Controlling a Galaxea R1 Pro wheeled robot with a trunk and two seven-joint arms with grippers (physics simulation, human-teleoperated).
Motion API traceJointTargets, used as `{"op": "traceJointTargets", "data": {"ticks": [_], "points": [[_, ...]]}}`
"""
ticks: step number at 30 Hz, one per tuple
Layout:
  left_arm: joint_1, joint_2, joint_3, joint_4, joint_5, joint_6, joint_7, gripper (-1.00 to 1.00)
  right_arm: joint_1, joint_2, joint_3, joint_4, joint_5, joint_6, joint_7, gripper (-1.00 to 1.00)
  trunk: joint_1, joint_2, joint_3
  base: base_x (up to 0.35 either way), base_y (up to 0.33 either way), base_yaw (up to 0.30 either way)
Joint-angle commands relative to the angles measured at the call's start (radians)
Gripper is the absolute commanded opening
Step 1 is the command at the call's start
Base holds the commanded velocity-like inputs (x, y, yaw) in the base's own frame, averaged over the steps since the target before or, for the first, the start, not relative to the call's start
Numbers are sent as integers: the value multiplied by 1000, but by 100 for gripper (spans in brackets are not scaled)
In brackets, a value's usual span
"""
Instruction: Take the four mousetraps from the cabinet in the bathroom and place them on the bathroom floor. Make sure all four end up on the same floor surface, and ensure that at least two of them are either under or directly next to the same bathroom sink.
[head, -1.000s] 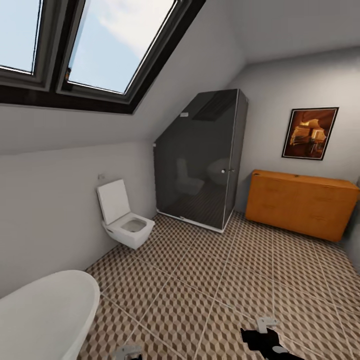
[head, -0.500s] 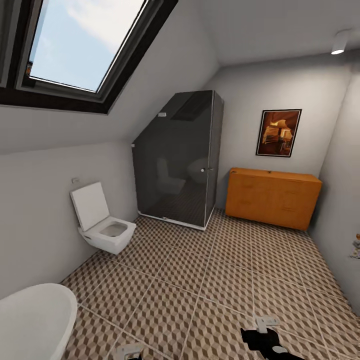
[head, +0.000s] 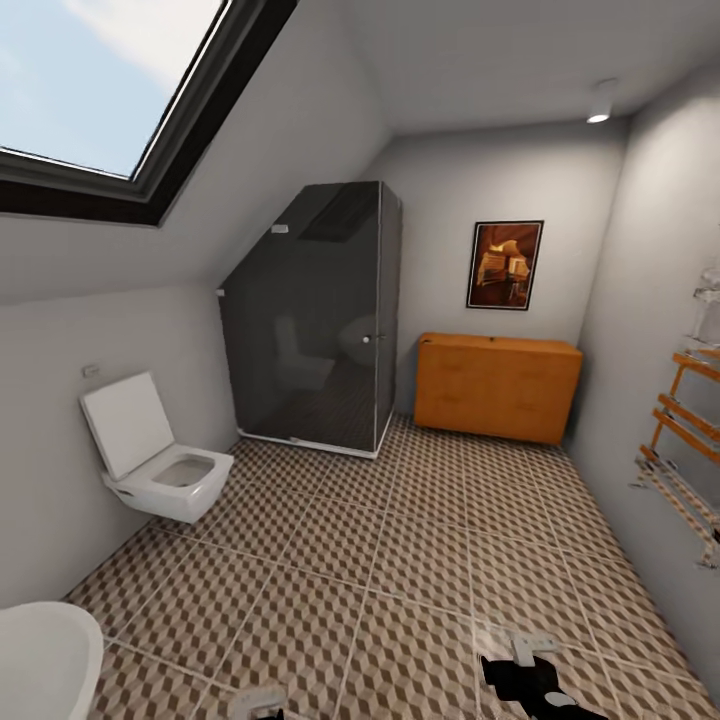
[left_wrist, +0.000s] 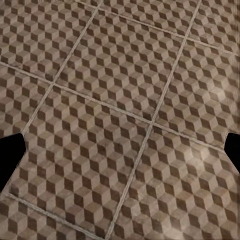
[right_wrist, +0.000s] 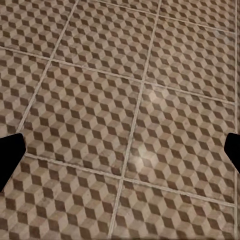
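Orange-brown cabinet (head: 497, 387) against the far wall, beside the dark shower enclosure (head: 318, 330); toilet (head: 160, 465) at left, cube-patterned bathroom floor (head: 400, 560); both grippers' fingers spread wide, holding nothing

The head view has swung right, bringing a chrome towel rack (head: 690, 440) into sight.

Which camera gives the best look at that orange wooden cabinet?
The head view: the cabinet stands whole against the far wall, under the framed picture. Both wrist views look down at the patterned bathroom floor instead.
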Motion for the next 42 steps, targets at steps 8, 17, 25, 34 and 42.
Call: {"op": "traceJointTargets", "data": {"ticks": [8, 17, 25, 34, 42], "points": [[-1, 0, -9, 4, 9, -7, 1, 100, -1, 0, 9, 4, -10, -7, 1, 100, 0, -1, 0, 0, 0, -259], [-1, 0, -9, 4, 9, -7, 1, 100, -1, 0, 9, 4, -10, -7, 0, 100, 0, -1, 0, 0, 0, -248], [-1, 0, -9, 4, 9, -7, 1, 100, -1, 0, 9, 4, -10, -7, 1, 100, 0, -1, 0, 0, 0, -234], [-1, -1, -9, 4, 9, -7, 1, 100, -1, 0, 9, 4, -10, -7, 1, 100, 0, -1, 0, 0, 0, -198], [-1, 0, -9, 4, 9, -7, 1, 100, -1, 0, 9, 4, -10, -7, 1, 100, 0, -1, 0, 0, 0, -44]]}}
